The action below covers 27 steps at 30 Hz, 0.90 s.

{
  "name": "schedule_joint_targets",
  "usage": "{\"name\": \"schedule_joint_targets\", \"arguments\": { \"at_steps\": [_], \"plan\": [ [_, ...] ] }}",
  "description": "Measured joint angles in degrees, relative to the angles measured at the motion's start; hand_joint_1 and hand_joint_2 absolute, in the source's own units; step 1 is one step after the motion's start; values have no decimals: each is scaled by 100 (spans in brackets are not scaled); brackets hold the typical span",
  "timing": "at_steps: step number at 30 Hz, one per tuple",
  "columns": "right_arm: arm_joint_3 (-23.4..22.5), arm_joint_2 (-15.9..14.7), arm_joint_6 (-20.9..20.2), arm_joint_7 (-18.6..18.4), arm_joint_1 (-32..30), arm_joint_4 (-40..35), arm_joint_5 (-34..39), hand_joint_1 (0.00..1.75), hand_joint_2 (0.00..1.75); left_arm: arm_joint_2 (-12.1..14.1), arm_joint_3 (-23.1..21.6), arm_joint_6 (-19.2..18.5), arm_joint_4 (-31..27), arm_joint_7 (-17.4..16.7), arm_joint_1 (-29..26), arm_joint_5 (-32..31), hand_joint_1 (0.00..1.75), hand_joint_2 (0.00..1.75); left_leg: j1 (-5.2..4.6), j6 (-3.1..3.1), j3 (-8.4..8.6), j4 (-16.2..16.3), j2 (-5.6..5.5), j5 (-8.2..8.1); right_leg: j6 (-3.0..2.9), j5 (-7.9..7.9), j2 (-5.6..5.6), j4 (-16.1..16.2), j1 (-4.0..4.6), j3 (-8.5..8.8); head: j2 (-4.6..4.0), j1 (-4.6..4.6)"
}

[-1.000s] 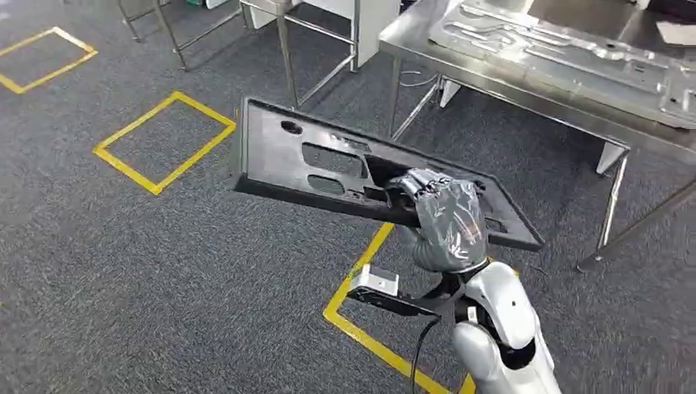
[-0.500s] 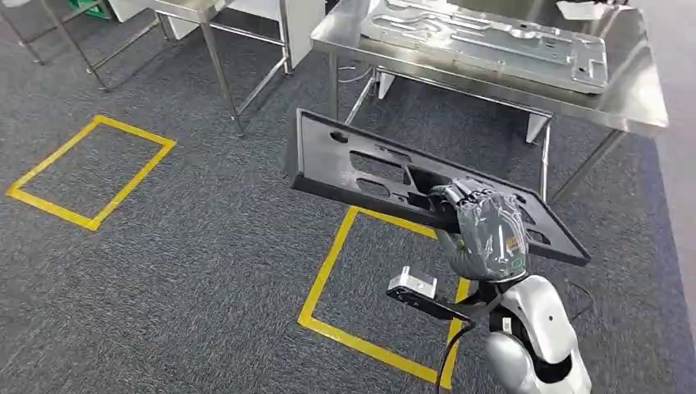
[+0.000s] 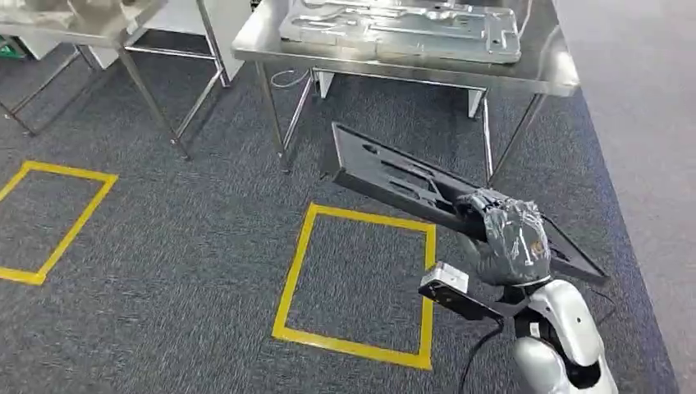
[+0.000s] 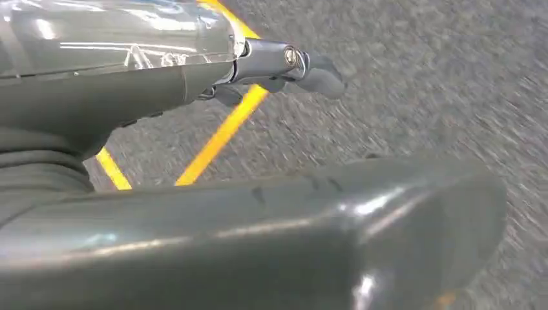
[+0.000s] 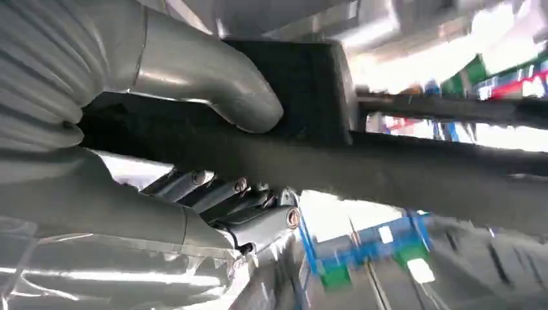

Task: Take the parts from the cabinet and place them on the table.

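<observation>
head view, what changed: the whole picture has swung over the last second, so that's the camera turning, not the stuff moving; the steel table (image 3: 542, 78) now sits at 12 o'clock, square ahead, instead of off at 2 o'clock; I'd read that as the robot lining up on the drop-off
head view, the part: black panel (image 3: 394, 176) with cut-outs, tilted, running from centre towards 4 o'clock; not over the table yet, carpet and a yellow floor square (image 3: 358, 283) are under it
head view, right hand: right hand (image 3: 509, 238) at 4 o'clock, fingers wrapped round the panel's near edge, gripping it same as before
head view, table top: a grey pressed metal sheet (image 3: 402, 29) already lies on it, so free room looks tight; guess only
left wrist view: left hand (image 4: 284, 64) hanging over carpet and yellow tape; fingers look held out nearly straight with nothing in them, but it's blurry and I can't tell how wide they are; the head view gives nothing on this hand
right wrist view: close-up the head view can't give; thick thumb (image 5: 213, 84) pressed on one face of the panel, darker fingers (image 5: 220, 200) tucked under the other, so it's a proper clamp; background is a blur
task so far: carry leg nearly done, placing not started
</observation>
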State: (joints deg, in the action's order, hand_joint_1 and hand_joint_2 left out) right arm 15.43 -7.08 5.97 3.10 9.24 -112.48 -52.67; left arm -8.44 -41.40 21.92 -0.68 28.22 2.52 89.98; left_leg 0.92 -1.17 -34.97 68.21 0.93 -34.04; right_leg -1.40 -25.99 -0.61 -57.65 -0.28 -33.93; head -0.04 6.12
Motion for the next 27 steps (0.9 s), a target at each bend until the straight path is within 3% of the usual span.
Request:
{"name": "schedule_joint_targets", "arguments": {
  "at_steps": [1, 2, 3, 4, 6, 7, 8, 9, 11, 12, 13, 15, 16, 17, 18, 19, 20, 21, 22, 23, 24, 25, 27],
  "plan": [
    [-9, -29, -88, 16, -3, 13, 221, 175, 175, 24, -2, -29, 0, -2, -8, 0, 0, 0, -8, 3, -260, 455, -36, -149, -20, -29, 43, -2, 14, 20, 0, 0],
    [-22, -57, -125, 50, -5, 39, 416, 175, 175, 39, -7, -57, 0, 0, -19, 2, 0, 0, -15, 10, -489, 804, -43, -197, -32, -57, 95, -6, 36, 56, 0, 0],
    [-44, -86, -123, 75, -7, 59, 482, 175, 175, 57, -13, -79, 2, 0, -29, 2, 0, 0, -18, 27, -561, 824, -44, -80, -34, -91, 140, -7, 54, 112, 0, 0],
    [-77, -105, -108, 94, -2, 72, 533, 175, 175, 70, -20, -83, 2, 0, -30, 2, 0, 0, -27, 60, -497, 565, -48, 175, -29, -134, 174, -8, 71, 181, 0, 0],
    [-166, -129, -90, 120, 42, 88, 642, 175, 175, 88, -35, -94, 2, 2, -25, 2, 0, 0, -61, 160, -142, -388, -66, 818, -20, -232, 207, -8, 94, 339, 0, 0],
    [-206, -145, -90, 136, 79, 94, 727, 175, 175, 107, -37, -94, 9, 0, -31, 2, 0, 0, -95, 236, -5, -732, -109, 935, -13, -287, 212, -3, 84, 383, 0, -2],
    [-234, -160, -90, 158, 147, 101, 810, 175, 175, 127, -39, -96, 17, 2, -18, 2, 0, 0, -101, 253, 81, -867, -115, 831, 34, -315, 234, -26, 121, 389, 0, -2],
    [-254, -173, -130, 155, 192, 101, 896, 175, 175, 125, -46, -105, 17, -7, 13, 2, 0, 0, -117, 254, 105, -902, -107, 778, 71, -312, 254, -5, 85, 375, 0, 0],
    [-262, -186, -228, 155, 255, 101, 1043, 175, 175, 127, -59, -142, 17, -9, 17, 2, 0, 0, -129, 316, 143, -1020, -104, 751, 154, -263, 255, -34, 77, 421, 0, -4],
    [-260, -193, -272, 153, 297, 98, 1079, 175, 175, 125, -72, -160, 17, -9, 30, 2, 0, 0, -76, 337, 285, -1089, -109, 762, 162, -274, 254, -110, 78, 398, 0, 4],
    [-260, -206, -309, 138, 334, 101, 1116, 175, 175, 129, -85, -188, 17, -11, 31, 2, 0, 0, -77, 355, 376, -1159, -109, 749, 209, -246, 183, -314, 61, 312, 0, -9],
    [-256, -264, -361, 123, 495, 122, 1153, 175, 175, 142, -113, -219, 17, -24, 31, 5, 0, 0, -75, 389, 477, -1207, -100, 690, 303, -415, 137, -1012, 6, -191, 0, -7],
    [-254, -282, -385, 116, 544, 138, 1153, 175, 175, 142, -135, -245, 17, -28, 31, 2, 0, 0, -72, 384, 527, -1212, -100, 641, 358, -572, 130, -1360, -30, -476, 0, -7],
    [-249, -308, -411, 96, 588, 162, 1153, 175, 175, 142, -151, -269, 17, -35, 33, 2, 0, 0, -60, 371, 586, -1212, -103, 586, 376, -702, 126, -1571, -60, -694, 0, -7],
    [-240, -326, -442, 64, 643, 194, 1153, 175, 175, 142, -166, -289, 17, -41, 30, 2, 0, 0, -44, 349, 668, -1212, -109, 521, 415, -716, 116, -1598, -91, -825, 0, -7],
    [-238, -345, -468, 48, 688, 218, 1153, 175, 175, 142, -173, -306, 17, -42, 29, 2, 0, 0, -28, 324, 754, -1212, -113, 454, 439, -622, 106, -1446, -112, -844, 0, -7],
    [-236, -372, -499, 42, 753, 253, 1153, 175, 175, 144, -179, -323, 17, -42, 30, 4, 0, 0, -6, 294, 880, -1212, -114, 363, 473, -357, 85, -1050, -135, -767, 0, -7],
    [-234, -387, -505, 35, 815, 280, 1155, 175, 175, 147, -184, -346, 17, -42, 32, 2, 0, 0, 10, 261, 999, -1212, -112, 276, 483, 26, 52, -586, -153, -647, 0, -7],
    [-236, -413, -505, 33, 877, 311, 1158, 175, 175, 153, -188, -376, 17, -42, 28, 5, 0, 0, 16, 226, 1043, -1221, -103, 186, 473, 515, 3, -164, -163, -567, 0, -9],
    [-245, -435, -506, 33, 933, 358, 1160, 175, 175, 168, -194, -393, 24, -46, 28, 5, 0, 0, 9, 182, 1169, -1182, -95, 111, 424, 555, -33, -109, -116, -600, 0, -4],
    [-232, -444, -521, 33, 980, 389, 1160, 175, 175, 171, -201, -398, 24, -42, 51, 2, 0, 0, 3, 128, 1136, -1231, -89, 59, 324, 392, -11, -146, -79, -566, 0, -22],
    [-245, -459, -516, 15, 990, 391, 1158, 175, 175, 171, -212, -411, 24, -42, 57, 2, 0, 0, 4, 80, 1219, -1291, -72, 15, 274, 434, 13, -160, -64, -544, 0, -20],
    [-247, -464, -510, 11, 1071, 400, 1153, 175, 175, 177, -236, -448, 24, -39, 76, 2, 0, 0, 5, 11, 1262, -1122, -62, 152, 176, 344, 51, -128, -74, -427, 0, -18]
  ]
}}
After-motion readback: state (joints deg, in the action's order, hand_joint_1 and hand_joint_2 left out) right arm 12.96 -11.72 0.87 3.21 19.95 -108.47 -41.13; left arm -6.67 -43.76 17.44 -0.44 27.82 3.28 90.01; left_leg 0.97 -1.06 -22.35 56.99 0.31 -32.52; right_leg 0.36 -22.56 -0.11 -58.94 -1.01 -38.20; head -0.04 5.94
